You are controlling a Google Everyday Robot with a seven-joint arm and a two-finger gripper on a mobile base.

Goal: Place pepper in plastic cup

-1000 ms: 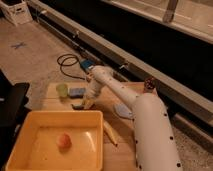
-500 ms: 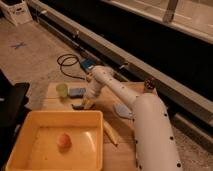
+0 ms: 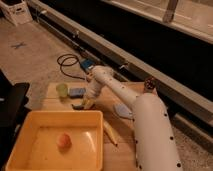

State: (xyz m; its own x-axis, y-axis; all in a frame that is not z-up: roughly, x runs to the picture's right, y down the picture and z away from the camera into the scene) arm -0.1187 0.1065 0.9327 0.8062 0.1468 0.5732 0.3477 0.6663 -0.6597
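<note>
The pepper is a small dark shape lying on the wooden table, just in front of the blue sponge. The pale green plastic cup stands upright left of the sponge. My gripper hangs from the white arm, points down at the table and sits right beside the pepper on its right side, a hand's width right of the cup. Whether it touches the pepper is hidden.
A yellow tub holding a peach-coloured round fruit fills the table's front left. A pale yellow banana-like piece lies by its right wall. A dark metal cup stands at the back right. A black cable lies on the floor behind.
</note>
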